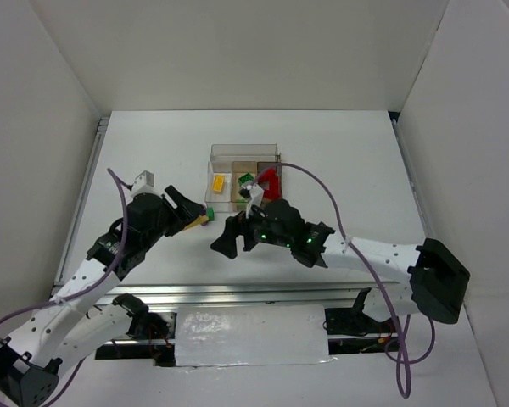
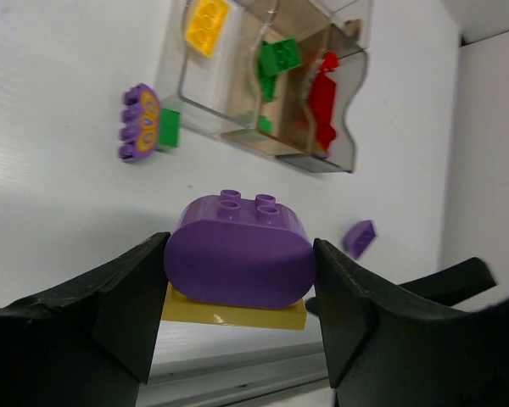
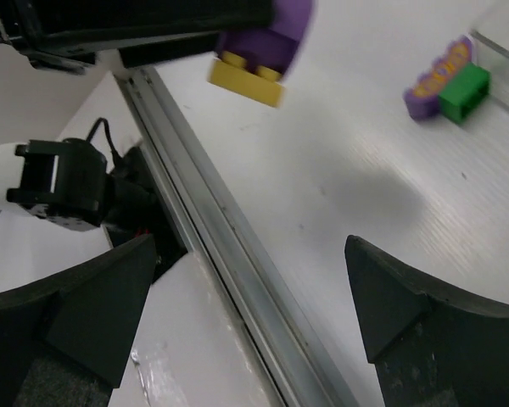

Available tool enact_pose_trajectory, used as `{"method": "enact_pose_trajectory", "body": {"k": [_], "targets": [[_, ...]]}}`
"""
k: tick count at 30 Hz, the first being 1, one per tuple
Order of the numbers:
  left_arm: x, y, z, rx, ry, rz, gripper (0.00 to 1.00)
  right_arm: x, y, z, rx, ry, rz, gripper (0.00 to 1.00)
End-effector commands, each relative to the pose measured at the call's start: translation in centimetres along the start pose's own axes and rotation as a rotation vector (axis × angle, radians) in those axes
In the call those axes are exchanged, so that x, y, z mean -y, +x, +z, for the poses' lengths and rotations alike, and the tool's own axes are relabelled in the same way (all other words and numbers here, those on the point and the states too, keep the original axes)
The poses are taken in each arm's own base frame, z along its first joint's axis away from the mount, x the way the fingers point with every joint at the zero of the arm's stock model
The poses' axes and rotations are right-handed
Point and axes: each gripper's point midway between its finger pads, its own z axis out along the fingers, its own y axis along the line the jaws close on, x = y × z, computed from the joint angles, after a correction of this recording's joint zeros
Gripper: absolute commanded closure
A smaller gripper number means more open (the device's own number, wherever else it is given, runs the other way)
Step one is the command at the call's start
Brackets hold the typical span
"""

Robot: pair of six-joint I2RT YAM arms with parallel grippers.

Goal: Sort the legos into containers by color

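Observation:
A purple oval lego (image 2: 240, 254) with a yellow plate (image 2: 237, 314) stuck under it hangs above the table, and my left gripper (image 2: 240, 275) is shut on its two ends. It also shows at the top of the right wrist view as the purple lego (image 3: 267, 38). My right gripper (image 3: 250, 288) stands wide open over the white table top, holding nothing. The containers (image 2: 339, 127) hold a yellow lego (image 2: 207, 25), a green one (image 2: 278, 58) and a red one (image 2: 325, 93). In the top view, the left gripper (image 1: 195, 219) and right gripper (image 1: 229, 237) sit just in front of the containers (image 1: 244, 153).
A purple flower-shaped piece (image 2: 140, 123) lies against a green brick (image 2: 170, 129) just left of the containers. A small purple brick (image 2: 359, 237) lies on the table to the right. The metal rail (image 3: 229, 254) marks the table's near edge. White walls enclose three sides.

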Motion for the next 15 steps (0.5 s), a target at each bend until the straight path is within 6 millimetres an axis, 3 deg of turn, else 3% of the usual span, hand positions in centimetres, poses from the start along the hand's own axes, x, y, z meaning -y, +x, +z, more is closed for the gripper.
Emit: {"method": "enact_pose_trajectory", "body": {"k": [1, 7, 13, 15], "targets": [[4.7, -1.6, -1.9, 0.024, 0.171, -0.188, 1.00, -4.6, -6.2, 2.1, 0.247, -0.070, -0.083, 0.01], [6.9, -2.8, -3.3, 0.050, 0.230, -0.244, 1.00, -6.4, -8.8, 3.4, 0.389, -0.048, -0.080, 0.03], [7.4, -3.3, -4.3, 0.066, 0.260, -0.273, 1.00, -5.4, -11.1, 4.0, 0.483, 0.090, -0.051, 0.06], [7.3, -3.4, -4.6, 0.070, 0.262, -0.270, 1.00, -5.1, -11.5, 4.1, 0.498, 0.110, -0.046, 0.13]]}}
